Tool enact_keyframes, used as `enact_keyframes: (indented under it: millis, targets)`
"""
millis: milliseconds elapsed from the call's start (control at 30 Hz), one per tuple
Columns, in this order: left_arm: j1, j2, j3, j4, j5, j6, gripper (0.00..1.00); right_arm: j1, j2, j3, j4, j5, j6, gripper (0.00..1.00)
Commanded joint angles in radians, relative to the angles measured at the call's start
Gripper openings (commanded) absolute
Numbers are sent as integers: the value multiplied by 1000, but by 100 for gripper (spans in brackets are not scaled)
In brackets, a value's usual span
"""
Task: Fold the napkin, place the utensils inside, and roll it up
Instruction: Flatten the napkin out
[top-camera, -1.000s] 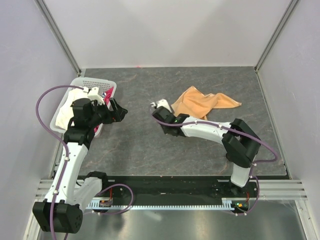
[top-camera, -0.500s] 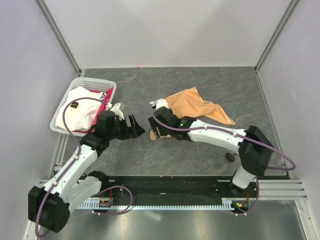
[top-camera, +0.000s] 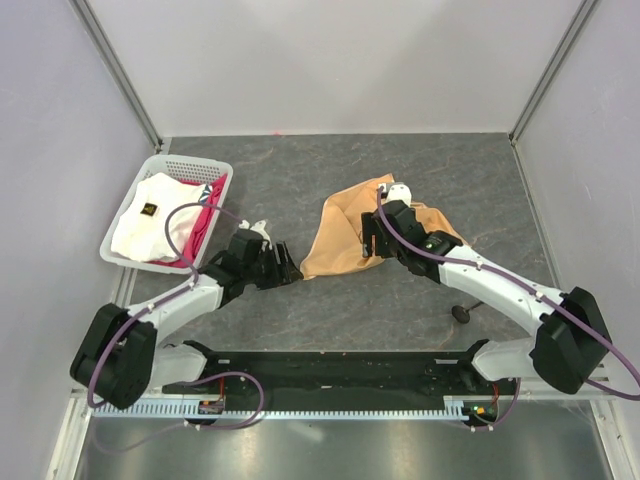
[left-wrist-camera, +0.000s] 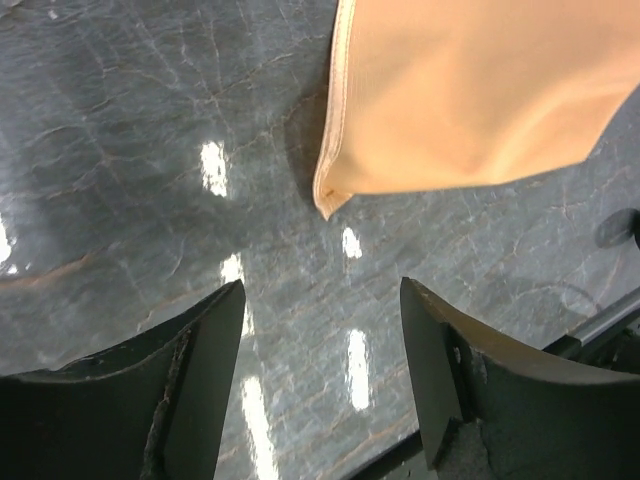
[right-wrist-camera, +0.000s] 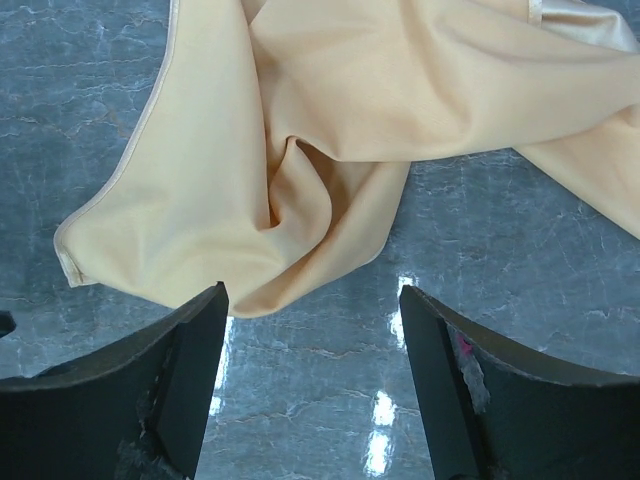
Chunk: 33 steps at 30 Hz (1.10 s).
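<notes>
**A:** Any text to log?

**B:** Just a small dark mark (top-camera: 147, 209) on the white cloth (top-camera: 140, 232) in the basket (top-camera: 190, 164), well left of the napkin (top-camera: 340, 238). It's too small to read.

**A:** Arm pose?

**B:** My left arm lies low along the table (top-camera: 300, 180). My left claw (left-wrist-camera: 320, 297) points at the napkin's near-left corner, just short of it and not touching. The jaws are parted with nothing between them. My right arm comes in from the napkin's near-right with the forearm stretched out long. My right claw (right-wrist-camera: 312, 297) sits over the napkin's bunched middle, jaws wide and gripping nothing.

**A:** Task things?

**B:** The napkin is crumpled on the table, with a hemmed corner toward my left claw and a deep fold under my right. The black spoon (top-camera: 463, 313) lies on the table to the napkin's near-right, apart from it.
</notes>
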Motion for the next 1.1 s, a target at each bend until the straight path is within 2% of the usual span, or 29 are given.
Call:
enact_keyframes:
  millis: [0, 233, 533, 733, 833, 867, 933, 1000, 1033, 1067]
  targets:
    - [-10, 60, -4, 146, -36, -44, 69, -11, -41, -8, 15, -2, 18, 78]
    - [-13, 166, -9, 291, -31, -27, 67, -12, -51, -17, 24, -21, 19, 79]
    - [-31, 272, 5, 357, -26, -34, 68, -14, -64, -28, 25, -22, 21, 80]
    - [-51, 328, 14, 400, 0, -46, 61, -15, -58, -28, 27, -29, 18, 80]
    - [-68, 350, 16, 422, 6, -49, 50, -15, -55, -32, 27, -29, 18, 81]
    - [-69, 354, 20, 426, 4, -50, 39, -14, -55, -34, 27, -32, 18, 81]
    - [-72, 370, 32, 437, 12, -55, 24, -14, -56, -38, 28, -33, 18, 81]
    - [-73, 374, 46, 446, 20, -55, 13, -14, -61, -43, 27, -35, 18, 81]
    - [-74, 370, 64, 446, 33, -55, 4, -15, -64, -51, 25, -33, 18, 81]
    - [-74, 364, 77, 445, 39, -55, 2, -17, -67, -54, 25, -30, 19, 82]
